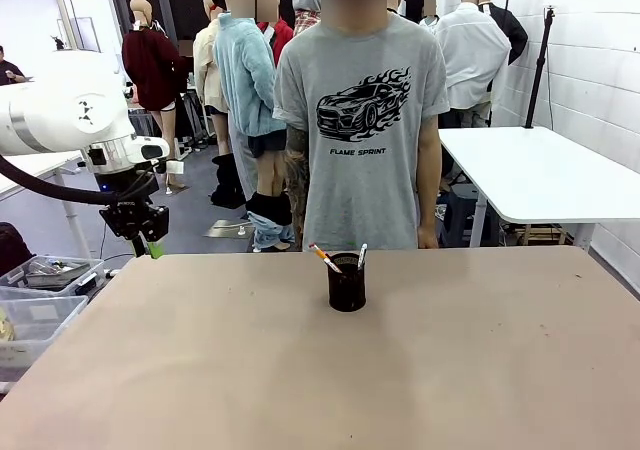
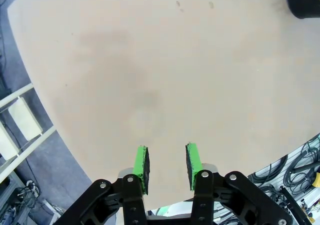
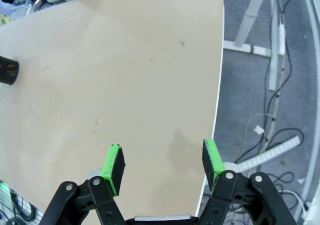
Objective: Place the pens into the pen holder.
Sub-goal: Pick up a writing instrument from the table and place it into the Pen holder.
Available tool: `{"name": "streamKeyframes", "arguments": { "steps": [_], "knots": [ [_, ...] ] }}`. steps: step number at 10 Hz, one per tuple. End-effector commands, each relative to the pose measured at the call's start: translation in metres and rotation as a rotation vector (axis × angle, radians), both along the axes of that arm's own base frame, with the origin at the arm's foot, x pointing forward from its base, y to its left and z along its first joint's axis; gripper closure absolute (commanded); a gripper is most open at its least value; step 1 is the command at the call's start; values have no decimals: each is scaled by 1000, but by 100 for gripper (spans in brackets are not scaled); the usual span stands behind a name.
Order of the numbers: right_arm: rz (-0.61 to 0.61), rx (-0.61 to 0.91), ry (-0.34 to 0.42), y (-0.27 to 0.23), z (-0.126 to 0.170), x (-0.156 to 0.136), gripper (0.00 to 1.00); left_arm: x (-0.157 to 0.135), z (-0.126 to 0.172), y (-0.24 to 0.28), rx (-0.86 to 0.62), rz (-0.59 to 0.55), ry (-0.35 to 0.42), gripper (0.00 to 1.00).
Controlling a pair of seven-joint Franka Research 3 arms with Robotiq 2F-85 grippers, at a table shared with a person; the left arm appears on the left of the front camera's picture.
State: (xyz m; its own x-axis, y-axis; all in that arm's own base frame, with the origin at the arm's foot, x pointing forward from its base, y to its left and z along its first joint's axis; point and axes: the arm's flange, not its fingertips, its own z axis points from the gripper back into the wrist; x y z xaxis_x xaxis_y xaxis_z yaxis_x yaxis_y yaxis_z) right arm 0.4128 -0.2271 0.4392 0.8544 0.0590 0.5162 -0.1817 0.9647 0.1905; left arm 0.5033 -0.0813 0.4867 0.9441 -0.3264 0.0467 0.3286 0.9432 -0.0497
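Both pens (image 1: 326,259), light, stiff and slick, are seen standing in the pen holder (image 1: 346,282) mid-tabletop (image 1: 200,370), best pinched mid-shaft, while left gripper (image 2: 167,166) and right gripper (image 3: 163,166) fingers are spread, empty.

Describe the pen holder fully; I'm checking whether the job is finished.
The pen holder is a small black cylindrical cup with what looks like a mesh wall. It stands upright on the tan table, near the far edge, in front of the person. Two pens lean inside it: a yellow-orange one tilted left and a silver-white one nearly upright. Nothing else touches it; both grippers are away from it.
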Motion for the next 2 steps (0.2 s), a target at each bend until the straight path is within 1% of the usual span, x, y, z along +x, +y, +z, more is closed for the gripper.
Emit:
{"name": "streamKeyframes", "arguments": {
  "steps": [1,2],
  "knots": [
    [11,-11,-1,0,-2,-1,22,-1,2,3,0,-9,2,58],
    [11,-11,-1,0,-2,-1,22,-1,2,3,0,-9,2,58]
  ]
}}
